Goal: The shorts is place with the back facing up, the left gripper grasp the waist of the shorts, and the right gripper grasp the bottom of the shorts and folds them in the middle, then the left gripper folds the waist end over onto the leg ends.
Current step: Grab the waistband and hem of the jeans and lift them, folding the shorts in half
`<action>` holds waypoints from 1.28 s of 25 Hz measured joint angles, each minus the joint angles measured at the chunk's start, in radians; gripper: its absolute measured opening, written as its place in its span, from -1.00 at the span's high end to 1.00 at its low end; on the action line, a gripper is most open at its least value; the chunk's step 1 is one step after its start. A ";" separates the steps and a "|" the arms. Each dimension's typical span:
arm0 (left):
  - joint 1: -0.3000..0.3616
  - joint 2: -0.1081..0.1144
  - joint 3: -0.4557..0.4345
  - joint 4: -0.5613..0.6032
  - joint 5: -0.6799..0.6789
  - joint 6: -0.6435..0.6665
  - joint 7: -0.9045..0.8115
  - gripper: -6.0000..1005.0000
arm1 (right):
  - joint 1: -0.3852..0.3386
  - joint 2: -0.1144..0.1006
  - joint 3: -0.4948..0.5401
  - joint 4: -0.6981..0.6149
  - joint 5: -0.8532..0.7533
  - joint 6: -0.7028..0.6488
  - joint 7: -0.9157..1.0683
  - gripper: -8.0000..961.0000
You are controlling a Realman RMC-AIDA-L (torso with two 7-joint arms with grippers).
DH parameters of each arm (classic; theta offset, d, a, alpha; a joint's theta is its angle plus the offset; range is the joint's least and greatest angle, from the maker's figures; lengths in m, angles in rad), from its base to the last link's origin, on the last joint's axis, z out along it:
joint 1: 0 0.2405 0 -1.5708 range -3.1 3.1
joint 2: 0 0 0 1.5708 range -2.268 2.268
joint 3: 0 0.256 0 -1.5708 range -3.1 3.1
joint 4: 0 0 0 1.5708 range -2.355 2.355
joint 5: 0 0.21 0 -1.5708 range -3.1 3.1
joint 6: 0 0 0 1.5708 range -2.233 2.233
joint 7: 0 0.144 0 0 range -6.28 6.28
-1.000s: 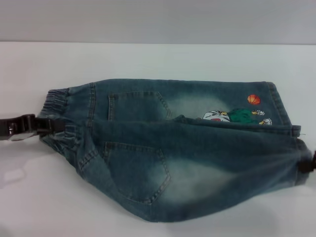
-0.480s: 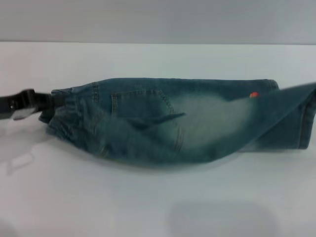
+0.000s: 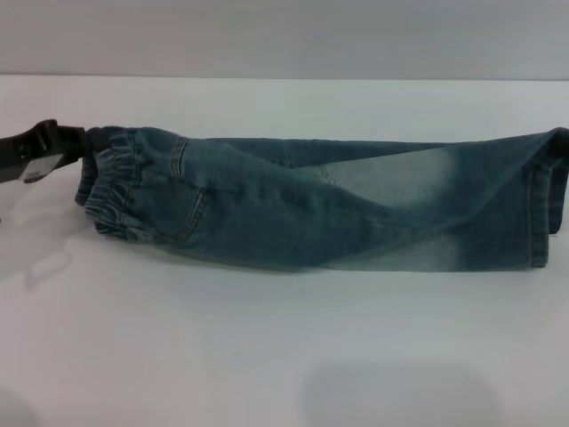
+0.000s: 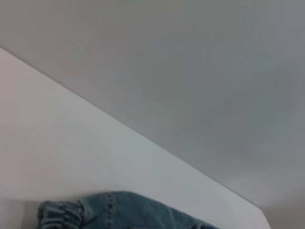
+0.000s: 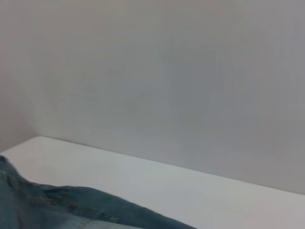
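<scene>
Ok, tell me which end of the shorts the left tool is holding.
The waist, the puckered elastic end of the shorts. The left tool sits at its far corner; the flat leg hems lie at the opposite end.

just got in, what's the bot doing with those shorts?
It is folding the shorts on the white table. They now lie doubled lengthwise into a long narrow strip. The left gripper is at the waist on the left end, apparently gripping it. The right gripper is barely visible at the picture's right edge, by the leg ends. The waist has not yet been folded over onto the leg ends.
</scene>
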 joint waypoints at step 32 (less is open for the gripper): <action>-0.029 -0.052 0.013 -0.011 -0.005 -0.213 0.027 0.91 | 0.158 0.082 -0.092 0.137 0.006 0.501 -0.030 0.99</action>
